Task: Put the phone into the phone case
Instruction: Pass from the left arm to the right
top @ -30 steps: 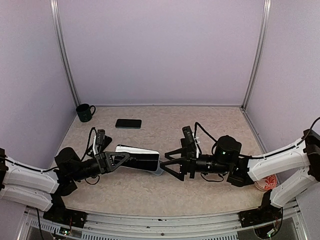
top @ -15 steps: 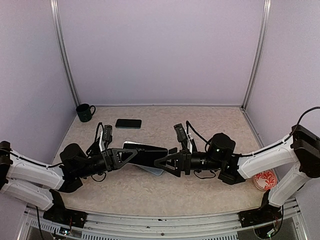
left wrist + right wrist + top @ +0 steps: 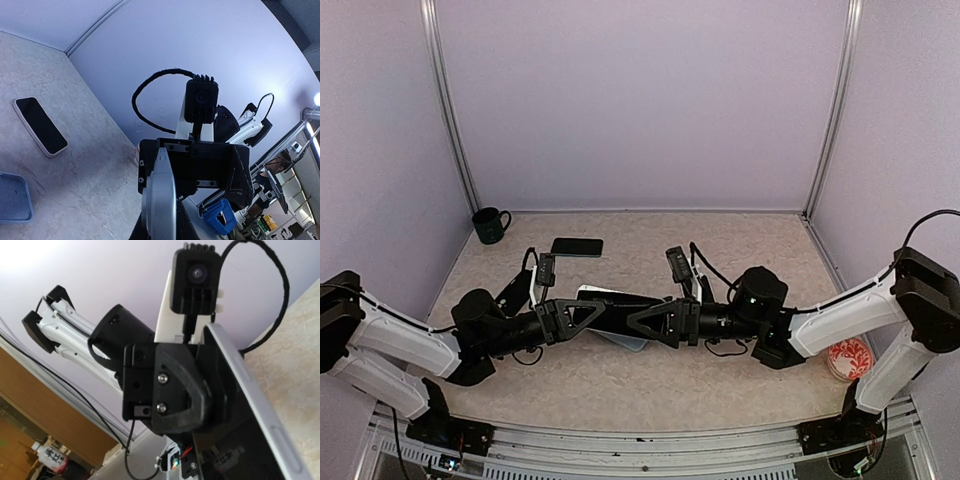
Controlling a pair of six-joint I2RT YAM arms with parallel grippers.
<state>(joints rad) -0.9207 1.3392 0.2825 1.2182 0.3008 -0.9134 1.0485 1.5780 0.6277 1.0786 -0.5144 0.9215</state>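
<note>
At the far left of the bench (image 3: 740,250), a dark mug (image 3: 490,225) stands in the back corner beside the wall post. A second phone (image 3: 577,246) with a dark screen lies flat a little to its right, well apart from both arms; the left wrist view shows it too, lying face up.

The left tool (image 3: 582,315) reaches toward the middle of the bench and is clamped on one end of the phone (image 3: 615,307), which is held above the bench, upright on its long edge with its dark face toward the front. In the left wrist view the phone (image 3: 159,200) appears edge-on as a thin grey strip running away from the camera toward the other arm.

Just under the phone's middle, the blue phone case (image 3: 628,340) rests on the bench, mostly hidden; one corner of it also shows in the left wrist view.

The right tool (image 3: 655,320) meets the phone from the opposite side, its fingers around the other end; whether they press on it I cannot tell. At the far right, a red-rimmed dish (image 3: 850,360) sits near the front edge.
</note>
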